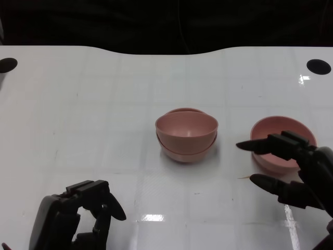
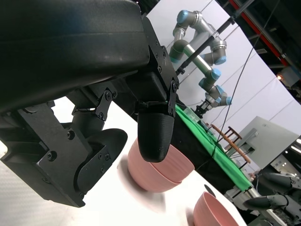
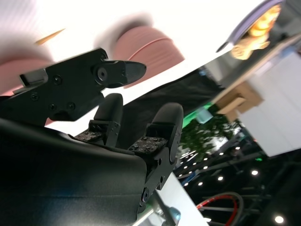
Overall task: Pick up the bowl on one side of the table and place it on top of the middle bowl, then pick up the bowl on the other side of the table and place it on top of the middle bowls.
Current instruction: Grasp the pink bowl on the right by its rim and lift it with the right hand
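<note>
A robotics lab or test hall is indicated. In the left wrist view an industrial robot arm [image 2: 200, 35] with blue-capped joints is seen mounted beyond the white table [image 2: 117, 207], beside a bench covered in green cloth [image 2: 211, 150] and a wooden chair [image 2: 230, 139]. Black cables [image 2: 254, 52] are strung across pale partition walls [image 2: 263, 94]. In the right wrist view a dark ceiling dotted with small round lights [image 3: 221, 176] is shown, as in a large hall

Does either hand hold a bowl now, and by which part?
No. The left hand holds nothing; the right hand is partly open above the right bowl, not gripping.
</note>
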You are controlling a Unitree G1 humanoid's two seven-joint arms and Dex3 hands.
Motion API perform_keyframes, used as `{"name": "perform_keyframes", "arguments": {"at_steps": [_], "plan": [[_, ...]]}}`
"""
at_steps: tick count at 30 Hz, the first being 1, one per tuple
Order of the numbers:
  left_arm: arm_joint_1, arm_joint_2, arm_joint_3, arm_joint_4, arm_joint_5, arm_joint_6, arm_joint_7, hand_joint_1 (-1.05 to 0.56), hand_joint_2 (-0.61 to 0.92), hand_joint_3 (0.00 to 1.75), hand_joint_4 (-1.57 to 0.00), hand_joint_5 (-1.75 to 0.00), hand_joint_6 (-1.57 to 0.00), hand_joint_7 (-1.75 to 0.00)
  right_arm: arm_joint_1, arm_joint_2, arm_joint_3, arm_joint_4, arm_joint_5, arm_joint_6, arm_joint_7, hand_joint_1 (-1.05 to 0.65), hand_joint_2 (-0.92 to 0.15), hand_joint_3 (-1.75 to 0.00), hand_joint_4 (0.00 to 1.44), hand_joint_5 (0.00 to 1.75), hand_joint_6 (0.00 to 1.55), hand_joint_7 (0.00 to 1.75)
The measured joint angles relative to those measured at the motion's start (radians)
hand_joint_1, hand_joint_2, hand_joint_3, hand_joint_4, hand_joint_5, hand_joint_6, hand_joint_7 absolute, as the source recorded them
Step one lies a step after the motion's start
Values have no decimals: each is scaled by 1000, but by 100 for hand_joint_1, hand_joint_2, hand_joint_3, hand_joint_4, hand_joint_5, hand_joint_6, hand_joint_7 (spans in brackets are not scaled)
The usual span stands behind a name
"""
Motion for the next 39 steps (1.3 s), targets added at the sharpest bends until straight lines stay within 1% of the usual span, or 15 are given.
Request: {"name": "perform_keyframes", "arguments": {"at_steps": [3, 7, 10, 15, 17, 19, 23, 28, 30, 31, 34, 36, 37, 38, 39], "plan": [[0, -2, 3, 0, 1, 0, 0, 5, 30, 150, -86, -168, -84, -146, 12, -7, 0, -49, -57, 74, -18, -37, -88, 0, 34, 73, 43, 27], [0, -2, 8, 0, 1, 0, -4, 6, 31, 149, -85, -168, -84, -145, 21, -31, 4, -130, -155, 206, -20, -42, -86, 0, 25, 66, 38, 21], [0, -2, 9, 0, 2, 0, -5, 6, 31, 150, -85, -167, -83, -146, 23, -53, 14, -183, -226, 296, -12, -47, -86, 0, 25, 58, 40, 15], [3, -3, 10, -2, 1, 0, -14, 6, 32, 149, -84, -169, -82, -146, 17, -79, 63, -223, -357, 454, 8, -52, -84, 0, 25, 55, 44, 12], [7, -3, 12, -4, 0, 0, -16, 6, 33, 149, -83, -170, -82, -146, 7, -89, 88, -224, -398, 509, 21, -53, -85, -1, 22, 52, 42, 10], [11, -4, 14, -7, 0, 0, -19, 6, 33, 149, -83, -170, -82, -146, -13, -98, 114, -225, -449, 580, 63, -55, -87, -1, 21, 50, 39, 7], [17, -4, 21, -17, 4, 3, -20, 6, 34, 148, -82, -171, -81, -147, -65, -102, 169, -219, -522, 700, 136, -53, -85, 0, 35, 34, 43, 3], [23, -5, 32, -19, 4, 4, -21, 8, 34, 148, -82, -171, -81, -146, -124, -108, 229, -174, -561, 775, 166, -51, -84, 0, 40, 27, 44, 2], [23, -5, 33, -19, 4, 4, -21, 8, 34, 149, -82, -172, -81, -146, -152, -108, 260, -139, -582, 811, 192, -49, -84, 0, 44, 21, 45, 1], [24, -6, 34, -19, 3, 4, -23, 7, 34, 149, -82, -172, -80, -146, -170, -108, 276, -113, -589, 831, 203, -44, -84, 0, 45, 18, 46, 1], [26, -7, 34, -21, 3, 4, -28, 7, 34, 148, -81, -172, -80, -146, -220, -107, 305, -34, -588, 859, 212, -37, -84, 0, 50, 15, 48, 2], [26, -8, 35, -23, 3, 4, -29, 7, 35, 148, -81, -172, -79, -147, -248, -107, 325, 25, -579, 859, 207, -35, -87, -1, 61, 15, 54, 3], [27, -8, 35, -24, 3, 4, -29, 7, 35, 147, -81, -173, -79, -147, -262, -108, 337, 55, -578, 856, 205, -34, -89, -1, 70, 17, 59, 4], [27, -8, 35, -26, 4, 4, -29, 6, 35, 147, -80, -173, -78, -148, -276, -109, 352, 85, -578, 853, 203, -32, -90, -1, 90, 24, 67, 6], [26, -9, 35, -27, 5, 5, -29, 7, 35, 147, -80, -173, -78, -148, -290, -111, 365, 119, -574, 840, 201, -31, -91, 0, 94, 39, 75, 5]]}}
